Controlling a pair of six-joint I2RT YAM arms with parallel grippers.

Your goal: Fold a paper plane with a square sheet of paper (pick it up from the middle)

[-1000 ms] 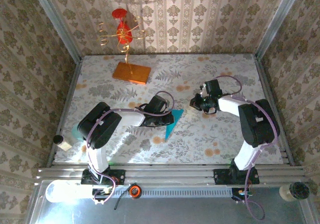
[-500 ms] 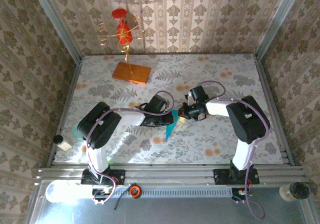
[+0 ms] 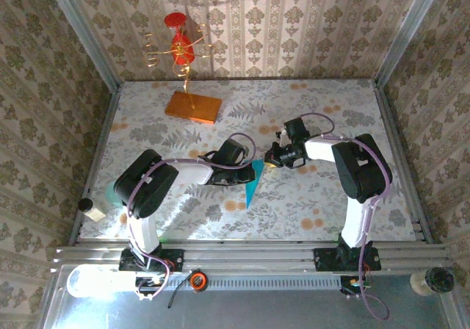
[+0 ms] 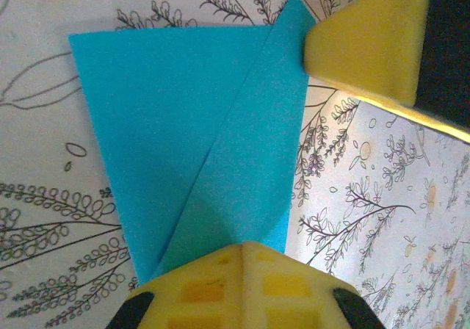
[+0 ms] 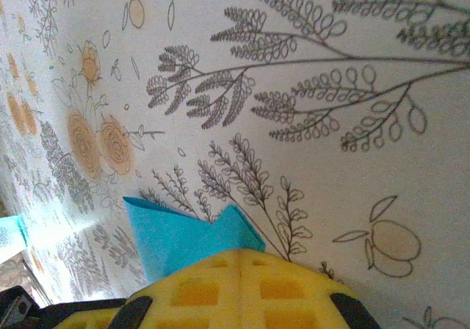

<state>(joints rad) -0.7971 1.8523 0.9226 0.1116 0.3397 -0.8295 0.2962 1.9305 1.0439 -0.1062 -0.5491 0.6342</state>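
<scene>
Right fingers (image 5: pixel 239 288) swung in from the right, now closed and empty, tips at the paper plane's (image 4: pixel 198 138) wide corner. Left fingers (image 4: pixel 242 285) closed on the paper near its wide end. Looks set for creasing.

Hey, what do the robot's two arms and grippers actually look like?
The left arm and the right arm are built alike: bulky black joint housings joined by white links, with thin purple cables looping along them. The left gripper and the right gripper each carry yellow finger pads moulded with a grid of square recesses, and black parts sit behind the pads.
</scene>
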